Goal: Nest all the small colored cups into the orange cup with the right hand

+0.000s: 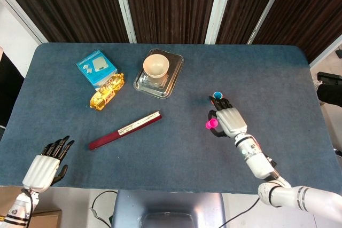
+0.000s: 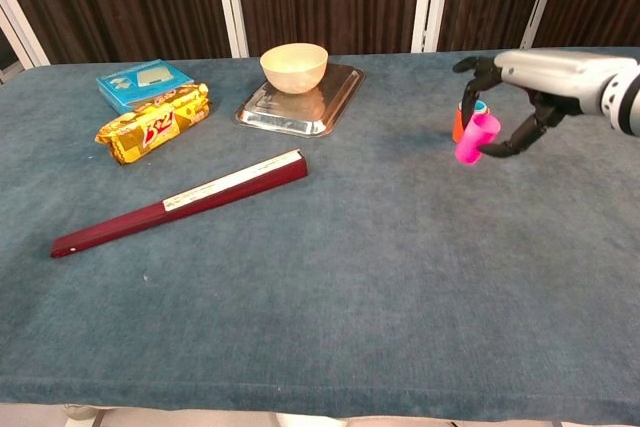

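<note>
Two hands are seen at the blue-covered table (image 1: 278,78). The right hand (image 1: 230,121) is raised above the cloth, and a pink cup (image 2: 475,137) is pinched between its thumb and fingers (image 2: 478,65); the cup is tilted, its open mouth turned up and toward the hand. In the chest view the pink cup is seen directly in front of the orange cup (image 2: 458,127), overlapping it, with no contact to the table. Whether the two cups touch cannot be told. The orange cup stands upright on the cloth just beyond the fingertips, and a blue cup (image 1: 217,95) is nested inside it, its rim showing above the orange wall. In the head view most of the orange cup is hidden by the hand.

The left hand (image 1: 47,165) is seen at the near left edge of the table, holding nothing, its dark fingers extended and slightly spread.

A metal tray (image 1: 172,78) lies at the far middle of the table, and a cream bowl (image 1: 156,66) is set upright in it, toward its far end; nothing is seen inside the bowl. To the left of the tray a blue box (image 1: 96,68) lies flat, and a yellow snack packet (image 1: 107,91) is placed just beside its near corner. A closed dark red folding fan (image 1: 125,130) lies diagonally between the tray and the left hand, well apart from both.
</note>
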You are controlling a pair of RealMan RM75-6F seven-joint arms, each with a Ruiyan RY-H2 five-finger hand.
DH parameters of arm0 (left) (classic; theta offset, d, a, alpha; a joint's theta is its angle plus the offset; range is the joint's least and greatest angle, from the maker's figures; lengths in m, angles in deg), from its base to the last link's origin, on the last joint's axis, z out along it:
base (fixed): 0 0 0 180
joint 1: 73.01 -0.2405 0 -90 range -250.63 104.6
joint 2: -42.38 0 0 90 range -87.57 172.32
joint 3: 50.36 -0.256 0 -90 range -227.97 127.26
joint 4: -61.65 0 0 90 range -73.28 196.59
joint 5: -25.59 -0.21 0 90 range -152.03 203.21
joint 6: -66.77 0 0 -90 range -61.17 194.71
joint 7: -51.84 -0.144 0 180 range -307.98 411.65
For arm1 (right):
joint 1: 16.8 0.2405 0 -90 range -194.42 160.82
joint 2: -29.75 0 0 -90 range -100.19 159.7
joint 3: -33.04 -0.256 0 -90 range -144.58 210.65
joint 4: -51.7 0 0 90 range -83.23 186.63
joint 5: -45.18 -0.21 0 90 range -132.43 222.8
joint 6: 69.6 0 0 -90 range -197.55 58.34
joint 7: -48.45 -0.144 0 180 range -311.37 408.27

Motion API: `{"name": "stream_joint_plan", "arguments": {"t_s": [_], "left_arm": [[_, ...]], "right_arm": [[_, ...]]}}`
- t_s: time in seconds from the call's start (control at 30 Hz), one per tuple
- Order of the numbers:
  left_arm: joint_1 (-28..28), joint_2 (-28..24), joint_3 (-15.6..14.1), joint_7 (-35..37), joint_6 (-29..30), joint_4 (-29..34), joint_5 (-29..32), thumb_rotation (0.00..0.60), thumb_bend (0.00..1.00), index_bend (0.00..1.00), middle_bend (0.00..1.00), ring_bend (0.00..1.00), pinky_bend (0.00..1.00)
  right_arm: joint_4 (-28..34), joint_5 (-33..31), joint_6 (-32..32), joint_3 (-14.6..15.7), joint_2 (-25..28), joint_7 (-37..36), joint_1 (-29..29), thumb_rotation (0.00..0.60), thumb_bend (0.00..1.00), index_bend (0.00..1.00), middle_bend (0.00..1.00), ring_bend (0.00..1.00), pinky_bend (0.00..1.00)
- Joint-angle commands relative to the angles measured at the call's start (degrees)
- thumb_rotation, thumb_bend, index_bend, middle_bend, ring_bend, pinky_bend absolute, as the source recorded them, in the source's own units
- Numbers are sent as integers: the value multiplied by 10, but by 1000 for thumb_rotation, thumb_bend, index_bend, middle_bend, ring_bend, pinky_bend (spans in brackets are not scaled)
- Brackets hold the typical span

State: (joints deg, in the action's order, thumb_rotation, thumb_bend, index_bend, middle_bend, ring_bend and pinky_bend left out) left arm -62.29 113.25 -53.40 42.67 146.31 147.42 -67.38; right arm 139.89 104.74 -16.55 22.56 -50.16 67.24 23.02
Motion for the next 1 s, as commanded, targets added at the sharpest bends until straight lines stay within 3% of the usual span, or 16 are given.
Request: {"name": "stream_joint_plan", "arguments": {"t_s": [0.03,0.2,0.43,1.0], "left_arm": [[0,2,2,-2,-2,0,4,600,481,0,0,89,192],[0,2,8,-1,-3,-2,15,600,481,0,0,89,192],[3,3,12,-1,-11,-4,25,600,482,0,1,89,192],[4,0,9,3,-10,-3,20,600,482,0,0,89,192]], "right_arm": [[-90,-89,6,-80,-32,26,54,600,462,597,53,0,0],[-181,-152,-7,-98,-76,65,93,600,462,596,54,0,0],[-279,-186,-35,-99,-123,84,123,600,462,600,55,0,0],[-291,-208,-51,-76,-132,106,120,600,462,600,56,0,0]]}}
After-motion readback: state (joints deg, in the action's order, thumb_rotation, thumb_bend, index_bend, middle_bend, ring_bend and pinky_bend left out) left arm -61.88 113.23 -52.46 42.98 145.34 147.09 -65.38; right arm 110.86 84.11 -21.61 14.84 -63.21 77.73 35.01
